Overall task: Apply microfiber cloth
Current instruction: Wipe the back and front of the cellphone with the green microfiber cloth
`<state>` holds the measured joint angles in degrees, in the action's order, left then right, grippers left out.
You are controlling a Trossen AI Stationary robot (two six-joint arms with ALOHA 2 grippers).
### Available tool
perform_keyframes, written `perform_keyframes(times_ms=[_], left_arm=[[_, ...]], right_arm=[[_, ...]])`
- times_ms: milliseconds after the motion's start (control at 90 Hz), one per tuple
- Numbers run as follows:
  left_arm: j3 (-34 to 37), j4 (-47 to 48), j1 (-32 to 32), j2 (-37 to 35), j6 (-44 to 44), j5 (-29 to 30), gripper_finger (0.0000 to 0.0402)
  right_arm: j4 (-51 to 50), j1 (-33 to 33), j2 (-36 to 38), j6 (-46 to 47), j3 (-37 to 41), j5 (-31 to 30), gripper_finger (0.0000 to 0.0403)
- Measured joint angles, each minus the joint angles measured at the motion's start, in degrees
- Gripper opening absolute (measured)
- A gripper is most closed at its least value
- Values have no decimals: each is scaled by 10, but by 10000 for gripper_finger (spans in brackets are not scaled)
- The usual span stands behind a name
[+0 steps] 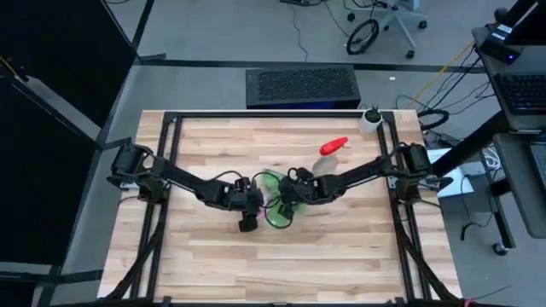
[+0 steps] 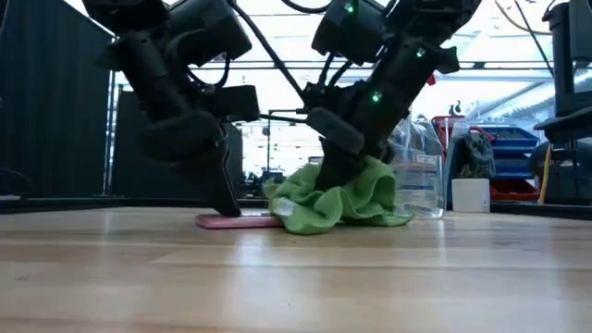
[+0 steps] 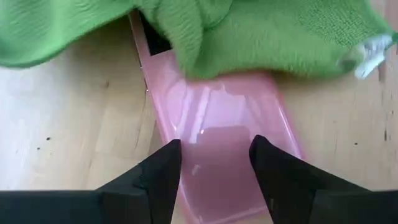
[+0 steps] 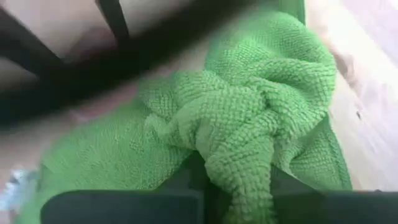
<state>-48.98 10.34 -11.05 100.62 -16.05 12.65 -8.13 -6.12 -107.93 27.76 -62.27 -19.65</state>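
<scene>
The bright green microfiber cloth [image 2: 347,199] lies bunched at the table's middle, its edge draped over one end of a flat pink phone [image 3: 217,124] that lies on the wood. My left gripper [image 3: 214,149] stands open over the phone's uncovered end, fingers pointing down. My right gripper [image 2: 331,180] is shut on the cloth's bunched top. In the high view my left gripper [image 1: 247,223] sits just left of the cloth [image 1: 275,203] and my right gripper [image 1: 287,203] over it. My left gripper's two spread fingertips [image 3: 168,165] come down from above onto the phone's top face [image 3: 214,180] near its uncovered end, which lies flat on the table. My right gripper pinches a thick bunched fold of the cloth [image 4: 239,155] between its fingers, slanting down from the table's right. The rest of the cloth spreads slack on the table and over the phone.
A clear spray bottle with a red nozzle [image 1: 329,153] stands on the table behind the cloth, toward the far right. A small white cup [image 1: 370,118] sits at the far right corner. Bare wood lies toward the near edge.
</scene>
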Motion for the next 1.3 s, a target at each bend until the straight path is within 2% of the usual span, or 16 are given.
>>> perform_keyframes(times_ms=[211, 422, 811, 922, 1089, 1300], left_arm=[[0, -10, 0, 3, 0, -4, 184], [-2, -16, 0, 3, 0, -4, 184], [-1, -12, -8, 3, -2, 1, 184], [-1, -11, -8, 3, -2, 0, 184], [0, -3, -7, 3, -1, -8, 184], [0, -8, -6, 3, 0, -9, 184]], right_arm=[[90, 6, -56, 1, -2, 51, 22], [-8, 7, -52, 18, -6, 36, 22], [-54, 16, -47, 48, -5, -15, 22], [-33, 12, -47, 44, -2, -21, 22], [69, -5, -52, 5, 0, 20, 22], [11, -26, -49, 18, -4, 41, 22]])
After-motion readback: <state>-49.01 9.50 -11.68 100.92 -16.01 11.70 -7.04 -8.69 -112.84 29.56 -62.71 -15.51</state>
